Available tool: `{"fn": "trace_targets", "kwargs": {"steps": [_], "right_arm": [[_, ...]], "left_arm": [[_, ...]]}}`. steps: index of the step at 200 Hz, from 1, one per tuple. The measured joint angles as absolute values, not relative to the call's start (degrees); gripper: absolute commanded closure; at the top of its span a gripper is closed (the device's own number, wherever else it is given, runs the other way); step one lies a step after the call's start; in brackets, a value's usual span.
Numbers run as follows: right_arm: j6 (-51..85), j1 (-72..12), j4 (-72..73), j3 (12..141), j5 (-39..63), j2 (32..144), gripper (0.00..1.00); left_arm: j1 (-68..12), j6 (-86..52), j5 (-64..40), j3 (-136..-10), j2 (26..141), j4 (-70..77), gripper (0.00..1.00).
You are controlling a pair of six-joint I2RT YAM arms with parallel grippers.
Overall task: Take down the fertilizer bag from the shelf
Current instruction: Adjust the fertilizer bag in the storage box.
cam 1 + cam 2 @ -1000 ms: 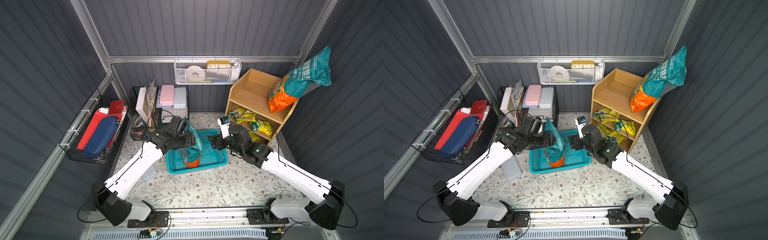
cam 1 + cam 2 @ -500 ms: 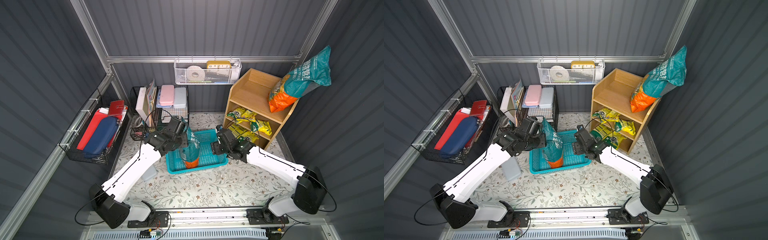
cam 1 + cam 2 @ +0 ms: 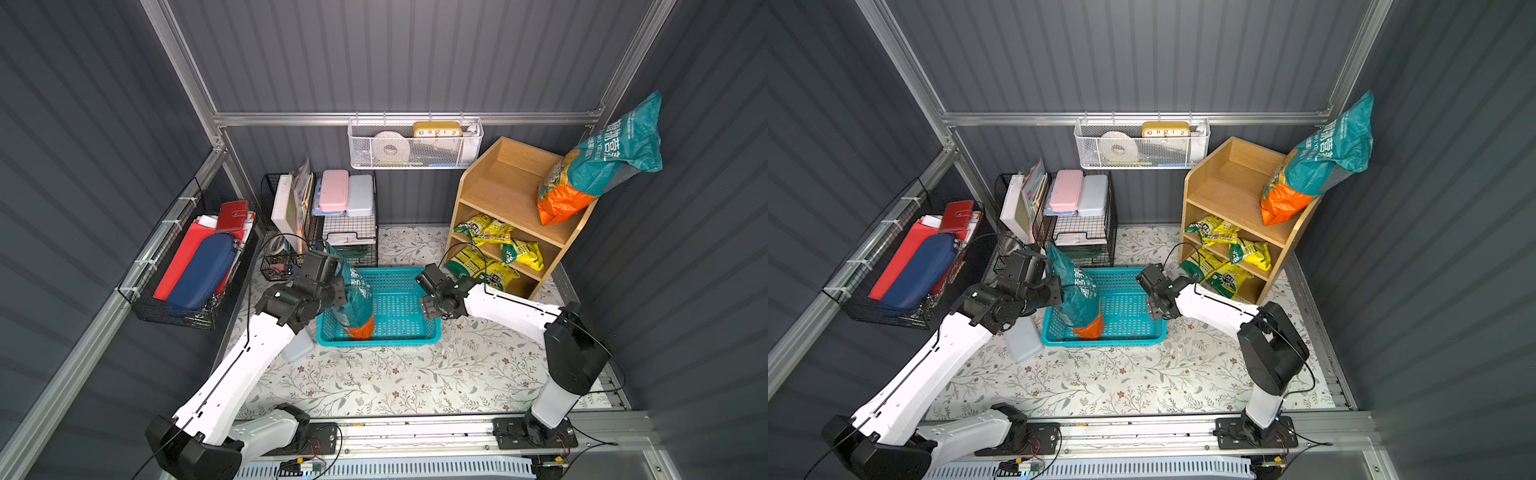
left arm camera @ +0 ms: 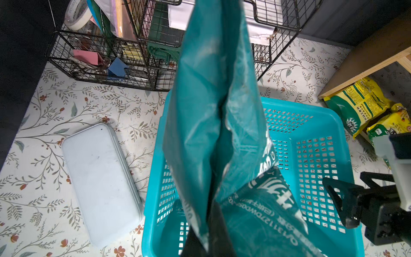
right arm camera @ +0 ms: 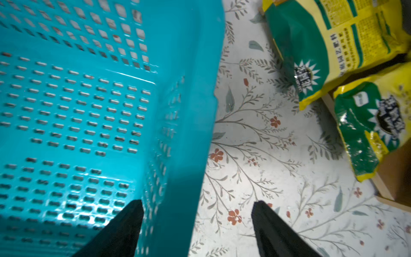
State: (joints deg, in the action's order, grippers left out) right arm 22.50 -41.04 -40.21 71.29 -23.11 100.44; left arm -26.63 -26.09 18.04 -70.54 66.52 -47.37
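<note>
Upright in teal basket (image 3: 374, 341): fertilizer bag (image 3: 355, 299), L grip on

Stands in teal basket's left half, orange end down by front wall, teal top up. Whether base rests on basket floor: can't tell. Pinched near top by left gripper (image 3: 334, 270), jaws closed tight on the plastic. In left wrist view, crumpled teal top fills centre, basket below.

At basket's right wall: right gripper (image 5: 196, 201), jaws wide apart, nothing held. One finger inside basket, other outside over floral mat (image 5: 255, 144), wall btwn them w/o clear contact.

Behind-right of basket: shelf (image 3: 498, 183), 3 tiers. Well above basket on shelf's top tier: second teal bag (image 3: 598, 162), orange end down, top tilted toward shed wall. Mid & bottom tiers: yellow-green bags (image 3: 484, 226), lowest ones nearest basket's right rear corner, sticking out past shelf front.

Directly behind basket: black wire rack (image 3: 351, 232). Just left of basket's front-left corner: pale blue case (image 4: 100, 178), flat on mat, partly under left arm in both top views.
</note>
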Motion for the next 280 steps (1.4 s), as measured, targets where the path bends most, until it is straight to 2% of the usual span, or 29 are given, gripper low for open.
{"fn": "trace_targets", "kwargs": {"steps": [78,162,170,178,194,200,208,211,237,260,280], "right_arm": [[16.8,-34.7,-38.3,71.6,-21.3,100.4,0.18],[11.6,-33.6,-36.8,73.8,-20.5,103.1,0.19],[11.6,-33.6,-36.4,73.6,-20.2,103.1,0.19],[11.5,-33.6,-36.1,73.3,-19.8,103.1,0.20],[11.3,-33.4,-36.0,73.1,-18.7,103.1,0.23],[11.2,-33.4,-36.0,73.1,-18.2,103.1,0.23],[11.0,-33.3,-36.0,73.1,-17.6,103.1,0.23],[11.0,-33.3,-36.0,73.1,-17.4,103.1,0.23],[10.6,-33.1,-36.2,73.1,-15.5,102.5,0.22],[9.9,-33.1,-36.9,73.3,-14.1,99.5,0.16],[9.2,-33.1,-37.0,75.1,-12.1,95.7,0.14]], "left_arm": [[-24.4,-14.6,11.9,-78.6,74.3,-50.3,1.00],[-23.7,-8.2,9.6,-81.7,74.8,-52.8,1.00],[-23.6,-8.2,9.2,-80.9,74.7,-52.5,0.90],[-23.6,-8.4,8.9,-79.0,74.2,-51.7,0.69],[-23.5,-9.0,8.6,-75.2,72.8,-49.5,0.53],[-23.4,-9.6,8.4,-74.1,72.3,-48.9,0.36],[-23.3,-9.9,8.2,-73.1,71.7,-48.2,0.07],[-23.2,-10.2,8.1,-72.9,71.6,-48.0,0.02],[-23.2,-12.3,9.1,-72.5,71.4,-47.2,0.01],[-23.2,-12.7,11.7,-73.8,71.5,-48.1,0.01],[-23.2,-12.9,14.3,-76.4,71.5,-49.0,0.01]]}}
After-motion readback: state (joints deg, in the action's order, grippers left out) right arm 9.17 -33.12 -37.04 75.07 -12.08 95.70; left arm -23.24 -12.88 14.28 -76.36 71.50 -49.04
